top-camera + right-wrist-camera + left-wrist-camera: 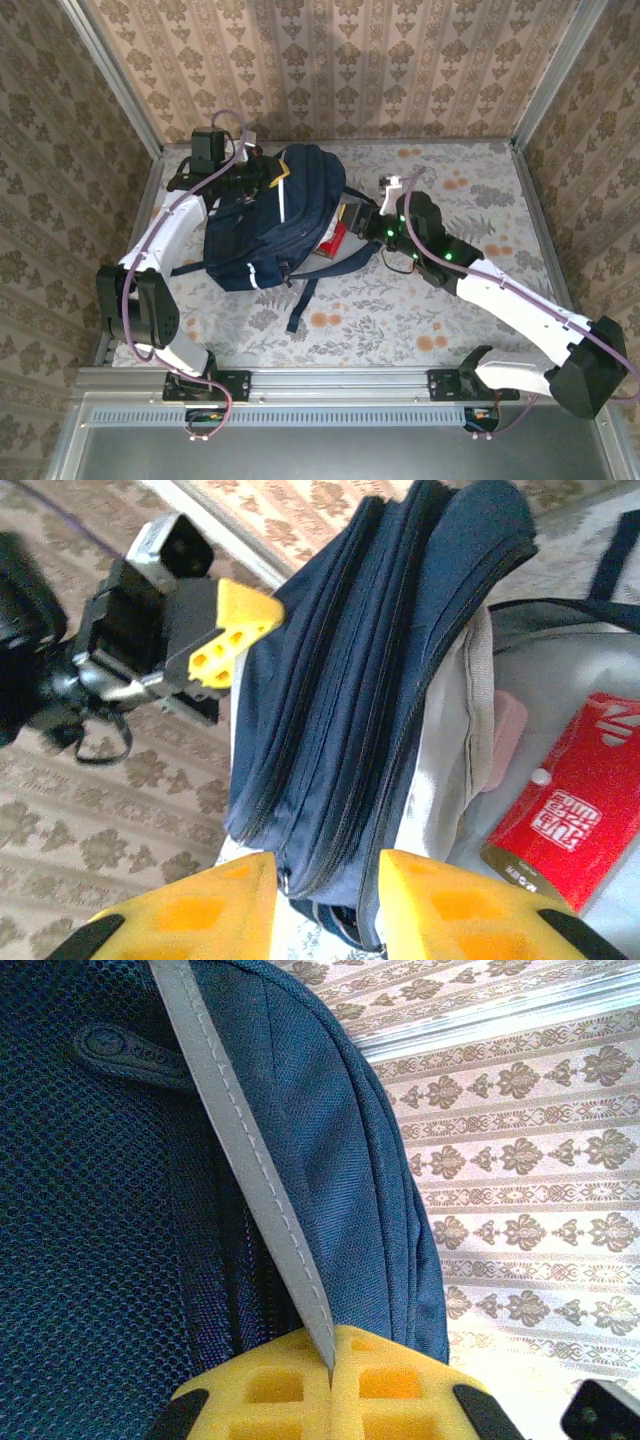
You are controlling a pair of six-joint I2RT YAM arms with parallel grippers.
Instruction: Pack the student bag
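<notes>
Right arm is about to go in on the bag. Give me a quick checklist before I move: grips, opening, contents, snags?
1. Hold: left gripper shut on the student bag by its grey trim strip: ok.
2. Free hand: right gripper open, jaws empty, short of the bag's opening: ok.
3. Opening: grey lining shows; wide enough: cannot tell.
4. Contents: red packet lies on the lining; fully in: cannot tell.
5. Snags: loose strap trails on the table, away from both grippers: ok.
</notes>
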